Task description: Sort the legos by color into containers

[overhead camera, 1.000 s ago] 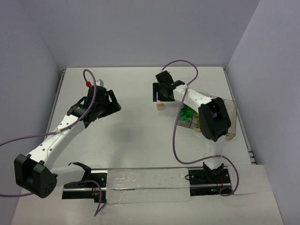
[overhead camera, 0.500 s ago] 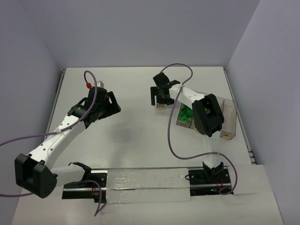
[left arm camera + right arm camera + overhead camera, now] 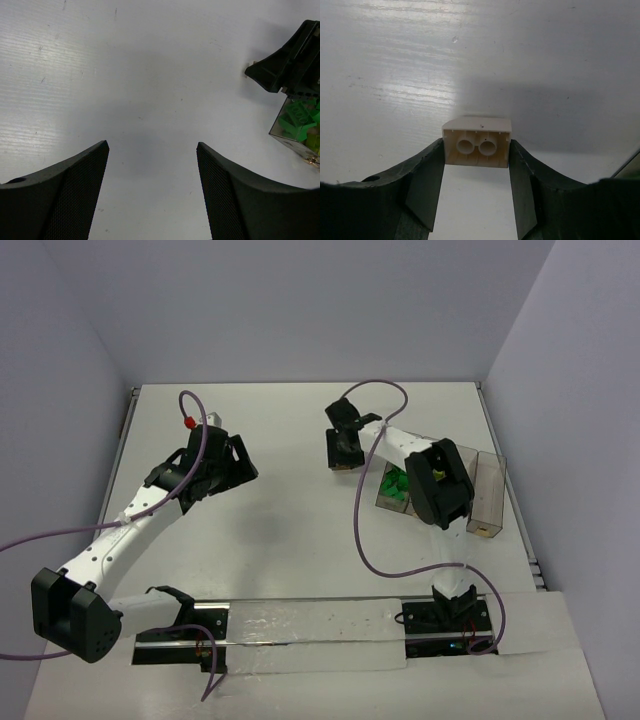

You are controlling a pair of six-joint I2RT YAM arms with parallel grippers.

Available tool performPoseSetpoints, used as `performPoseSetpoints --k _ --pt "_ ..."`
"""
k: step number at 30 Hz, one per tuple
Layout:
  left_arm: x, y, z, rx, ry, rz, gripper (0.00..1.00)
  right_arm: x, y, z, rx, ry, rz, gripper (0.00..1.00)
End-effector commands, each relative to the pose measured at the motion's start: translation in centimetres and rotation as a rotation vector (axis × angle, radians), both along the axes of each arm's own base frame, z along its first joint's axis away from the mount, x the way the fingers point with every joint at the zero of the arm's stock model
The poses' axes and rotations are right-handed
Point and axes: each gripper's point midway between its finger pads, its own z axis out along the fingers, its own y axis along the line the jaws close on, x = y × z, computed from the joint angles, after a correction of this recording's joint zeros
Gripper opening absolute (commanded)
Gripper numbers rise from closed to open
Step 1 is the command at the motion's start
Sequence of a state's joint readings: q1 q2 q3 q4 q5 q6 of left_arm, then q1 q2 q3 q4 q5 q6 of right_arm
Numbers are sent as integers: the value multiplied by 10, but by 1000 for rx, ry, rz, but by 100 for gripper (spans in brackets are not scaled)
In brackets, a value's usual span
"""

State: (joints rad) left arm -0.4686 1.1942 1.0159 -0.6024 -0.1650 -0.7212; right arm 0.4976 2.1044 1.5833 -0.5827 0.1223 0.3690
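Note:
My right gripper (image 3: 342, 458) is down at the table, left of the containers (image 3: 490, 485). In the right wrist view its jaws (image 3: 476, 150) press both sides of a tan lego (image 3: 477, 142) that lies on its side on the table, hollow underside facing the camera. Green legos (image 3: 397, 483) lie in the leftmost bin, and a tan piece (image 3: 485, 532) sits at the near end of the right bin. My left gripper (image 3: 238, 466) is open and empty over bare table at the left; its wrist view (image 3: 152, 147) shows the bin with green legos (image 3: 297, 117) at the far right.
The row of bins stands at the right side of the table, partly under my right arm's elbow (image 3: 440, 485). A purple cable (image 3: 365, 520) loops from the right arm over the table. Walls close the table on three sides.
My right gripper came down over the tan lego and closed its jaws onto it. The right elbow shifted left, uncovering more of the bins. The left arm has not moved.

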Motion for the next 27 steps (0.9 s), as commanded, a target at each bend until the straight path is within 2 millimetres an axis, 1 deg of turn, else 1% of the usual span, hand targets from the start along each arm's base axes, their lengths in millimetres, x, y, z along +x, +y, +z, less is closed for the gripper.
performPoseSetpoints --k 1,2,3,6,7,8,11,12,13,14,17,18,19,20,21,22,23,24,26,27 --pt "6 1 15 -12 -55 9 79 9 3 36 25 -93 4 46" --pt "6 1 15 -12 -54 9 79 11 1 50 28 -125 -3 45" --pt "6 1 15 -13 -53 8 79 12 -2 58 23 -146 -11 44" --pt "7 0 15 -14 -53 7 79 13 -10 100 36 -238 -24 42" --pt "8 0 16 -12 -53 8 79 12 -18 119 35 -279 -43 42" --pt "8 0 16 -12 -54 9 79 10 -25 129 36 -303 -57 42" --pt "8 2 21 -12 -69 14 79 5 -64 158 43 -375 -145 42" --pt "8 2 23 -15 -77 14 79 -3 -87 157 45 -375 -191 42" --pt "8 2 24 -16 -81 13 79 -11 -108 161 72 -385 -243 42" --pt "8 2 24 -16 -81 12 79 -18 -126 172 120 -410 -294 42" --pt "7 2 23 -13 -75 10 79 -31 -177 177 215 -472 -436 42" --pt "7 2 22 -12 -74 9 79 -39 -203 172 216 -481 -513 42" --pt "8 1 22 -14 -73 6 79 -43 -218 171 219 -499 -564 42" --pt "8 0 22 -17 -73 3 79 -51 -234 158 211 -490 -621 42" --pt "9 -1 22 -18 -72 1 79 -53 -247 163 219 -516 -661 42" --pt "9 -2 23 -23 -74 -2 79 -60 -264 153 225 -512 -726 42" --pt "10 -3 24 -27 -75 -4 79 -68 -274 146 231 -522 -767 42" --pt "10 -5 24 -32 -75 -8 79 -73 -281 143 236 -535 -798 43" --pt "11 -6 23 -36 -72 -11 79 -84 -308 141 228 -574 -905 43" --pt "11 -6 22 -35 -68 -12 79 -89 -313 134 224 -570 -930 43"
